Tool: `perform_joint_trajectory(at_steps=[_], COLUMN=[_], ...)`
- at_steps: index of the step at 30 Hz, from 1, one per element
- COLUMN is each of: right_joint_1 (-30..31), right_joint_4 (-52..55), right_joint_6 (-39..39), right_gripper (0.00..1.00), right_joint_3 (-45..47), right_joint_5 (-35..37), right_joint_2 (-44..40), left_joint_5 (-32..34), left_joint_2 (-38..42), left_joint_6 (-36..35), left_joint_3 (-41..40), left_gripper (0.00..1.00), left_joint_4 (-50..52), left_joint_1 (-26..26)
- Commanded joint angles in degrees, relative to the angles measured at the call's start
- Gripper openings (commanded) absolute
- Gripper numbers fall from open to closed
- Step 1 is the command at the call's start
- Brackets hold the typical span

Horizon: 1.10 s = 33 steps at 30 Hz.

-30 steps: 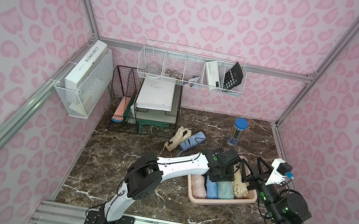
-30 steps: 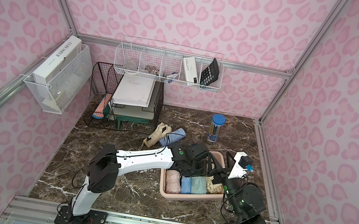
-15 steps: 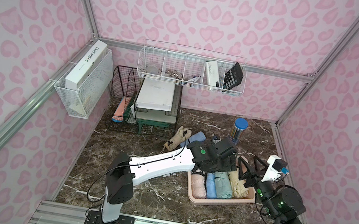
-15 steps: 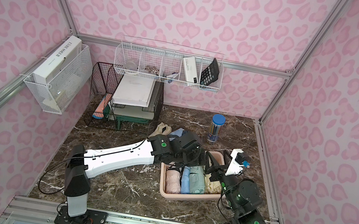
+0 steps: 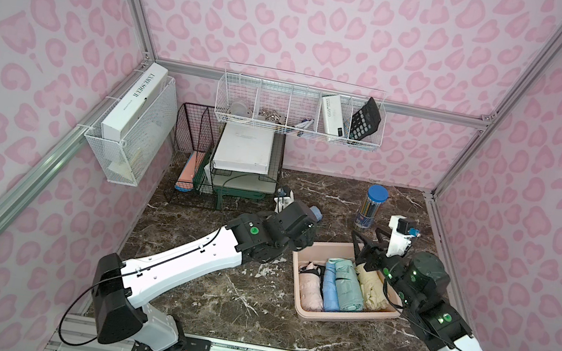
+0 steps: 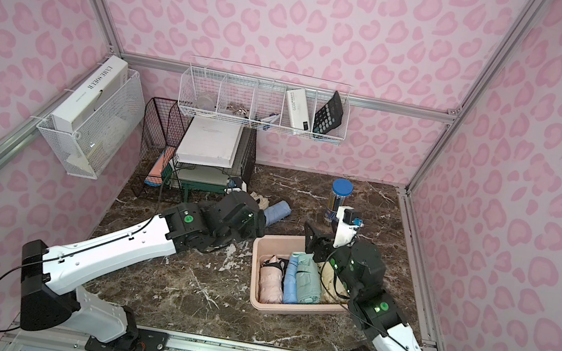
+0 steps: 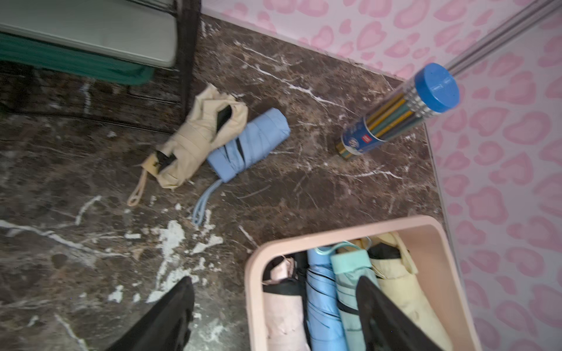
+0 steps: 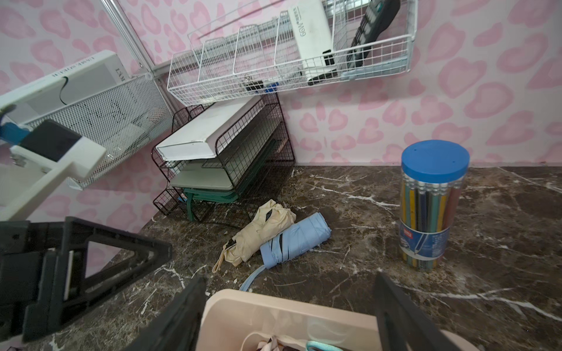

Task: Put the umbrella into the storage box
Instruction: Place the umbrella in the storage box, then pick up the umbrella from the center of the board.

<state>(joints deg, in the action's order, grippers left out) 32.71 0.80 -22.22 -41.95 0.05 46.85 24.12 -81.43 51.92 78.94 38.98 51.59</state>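
Left gripper [image 7: 273, 281]: only fingertips show in left wrist view, rest cut by picture edge; in both top views fingers hidden under left arm [image 6: 237, 215].
Right gripper [image 8: 290, 278]: fingers run out of frame in right wrist view.
Storage box [image 7: 252, 291]: cut by frame edge in both wrist views.
In a top view, right arm [image 6: 361, 265] covers box's far right corner and part of cream umbrella [image 6: 332, 287] inside.
Beige umbrella [image 6: 261, 201] on table: mostly behind left arm.
Small items in white wire basket [image 6: 231, 95]: too small to name.
Pencil tub [image 8: 425, 243]: label unreadable.

Shallow pale pink plastic storage box [image 7: 435, 240] upright, partly under one left finger [image 7: 386, 313], four folded umbrellas [image 7: 322, 304] side by side inside. Cream folded fabric umbrella [image 7: 194, 136] touching light blue umbrella [image 7: 252, 142], both flat, well beyond that finger.
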Motion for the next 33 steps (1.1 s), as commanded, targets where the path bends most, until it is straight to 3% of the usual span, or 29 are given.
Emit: perform_joint_trajectory(at_steps=[1, 10, 13, 19, 24, 28, 33], right_joint_1=[-0.5, -4.0, -4.1, -4.7, -7.0, -7.9, -7.4], right_joint_4=[0.7, 7.8, 10.2, 12.9, 11.9, 12.0, 11.1], right_joint_6=[1.6, 3.7, 4.0, 1.4, -7.3, -11.0, -15.9], right_gripper=[0.79, 0.78, 0.76, 0.73, 0.70, 0.70, 0.71], right_joint_3=[-4.2, -20.6, -26.8, -37.3, -41.4, -44.0, -47.8], right_joint_5=[-4.1, -14.1, -16.3, -19.4, -24.7, -26.7, -29.6], right_joint_2=[5.9, 28.4, 35.8, 48.0, 56.0, 61.0, 67.1], left_joint_5=[0.7, -3.1, -4.9, -7.1, -10.6, -8.1, -5.7], left_joint_2=[2.9, 6.1, 4.2, -5.1, -14.0, -18.0, -17.3], left_joint_6=[-4.7, -5.3, -9.0, -26.6, -36.2, -38.6, -36.7], left_joint_3=[-3.1, -10.0, -10.0, -5.0, -0.1, 1.9, 0.5], left_gripper=[0.83, 0.83, 0.83, 0.85, 0.84, 0.84, 0.84], left_joint_4=[-0.9, -0.6, -1.7, -2.4, -1.1, -0.7, -3.5], left_joint_1=[-3.6, -14.5, -16.6, -16.9, -17.0, -17.0, -17.3])
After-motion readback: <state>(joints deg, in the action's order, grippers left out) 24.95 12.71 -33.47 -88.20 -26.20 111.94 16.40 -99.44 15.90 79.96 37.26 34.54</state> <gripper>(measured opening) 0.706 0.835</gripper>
